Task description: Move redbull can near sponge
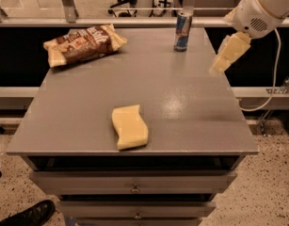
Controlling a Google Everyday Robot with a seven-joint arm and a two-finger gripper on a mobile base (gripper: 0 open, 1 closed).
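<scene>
The redbull can [182, 31], slim, blue and silver, stands upright at the far edge of the grey table [181, 102], right of centre. The pale yellow sponge [129, 126] with wavy sides lies flat near the table's front edge, a little left of centre, far from the can. My gripper [219, 66] hangs from the white arm [264, 8] over the table's right edge. It points down and left, to the right of the can and lower in the view, apart from it. It holds nothing that I can see.
A brown and tan snack bag [83, 44] lies at the table's far left. Drawers [134, 187] sit under the tabletop. A railing runs behind the table. A white cable [276, 65] hangs at the right. A dark shoe [26, 215] is on the floor at lower left.
</scene>
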